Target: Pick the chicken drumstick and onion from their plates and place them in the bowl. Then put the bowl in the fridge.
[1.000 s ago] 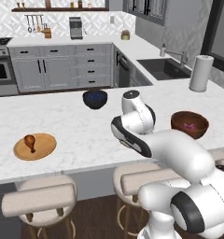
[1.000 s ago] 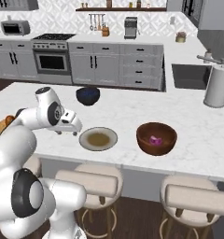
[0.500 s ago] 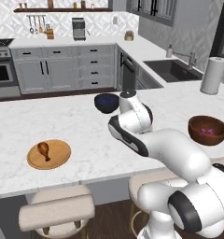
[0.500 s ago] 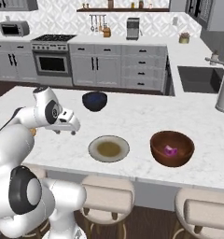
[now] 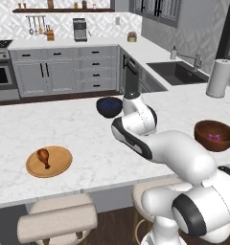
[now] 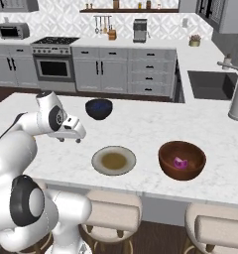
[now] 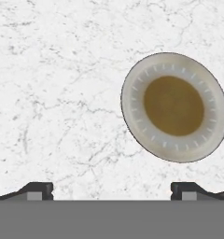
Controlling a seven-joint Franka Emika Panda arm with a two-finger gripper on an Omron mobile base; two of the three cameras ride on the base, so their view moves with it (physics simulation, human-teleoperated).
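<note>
— Reporting gripper (image 7: 111, 189) state: jaws stood apart, empty, above bare marble beside the grey-rimmed plate (image 7: 174, 106)
— Drumstick (image 5: 42, 156) lay on the wooden plate (image 5: 49, 161); onion (image 6: 179, 163) sat in the reddish-brown bowl (image 6: 182, 160)

the arm folds low and forward; its gripper (image 7: 112, 189) points down, fingers spread wide, holding nothing

Grey-rimmed plate (image 7: 174, 107) bare on marble counter (image 7: 62, 93); tool (image 7: 112, 189) fingers spread wide.
</note>
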